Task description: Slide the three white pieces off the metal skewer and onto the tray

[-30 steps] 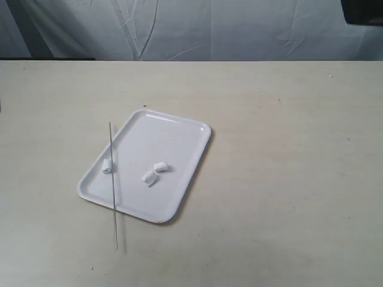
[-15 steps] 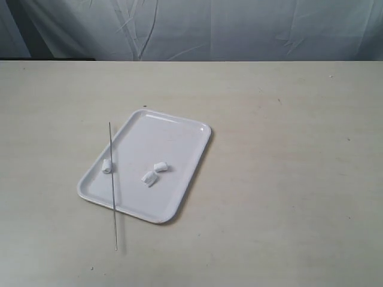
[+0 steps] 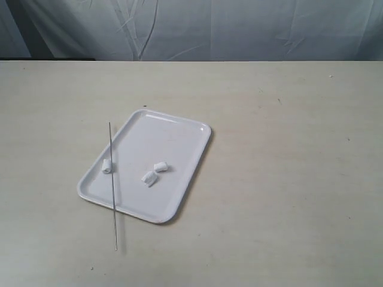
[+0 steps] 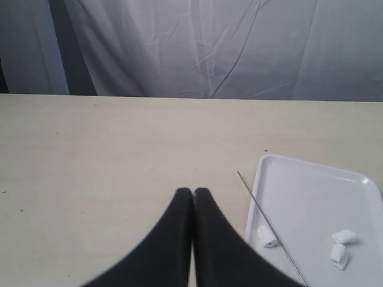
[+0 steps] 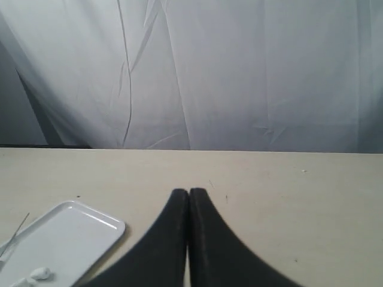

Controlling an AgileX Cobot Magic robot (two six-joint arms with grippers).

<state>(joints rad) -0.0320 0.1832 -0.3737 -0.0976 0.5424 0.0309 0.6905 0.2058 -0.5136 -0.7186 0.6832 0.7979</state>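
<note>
The white tray (image 3: 173,140) lies on the table left of centre. Three white pieces rest on it: one (image 3: 107,166) by the left rim right beside the metal skewer (image 3: 112,185), two (image 3: 160,167) (image 3: 148,178) near the middle. The skewer lies across the tray's left edge, its near end out on the table. Neither arm shows in the exterior view. My left gripper (image 4: 192,191) is shut and empty over bare table beside the tray (image 4: 299,185), with the skewer (image 4: 263,215) and a piece (image 4: 267,236) well ahead and below. My right gripper (image 5: 189,192) is shut and empty, the tray (image 5: 72,230) off to its side.
The beige table (image 3: 287,179) stretches wide to the right of the tray and in front of it. A wrinkled grey-white cloth backdrop (image 3: 239,30) hangs behind the table's far edge.
A dark object at the top right corner of the exterior view earlier has left the picture. Tray, pieces and skewer lie unmoved.
</note>
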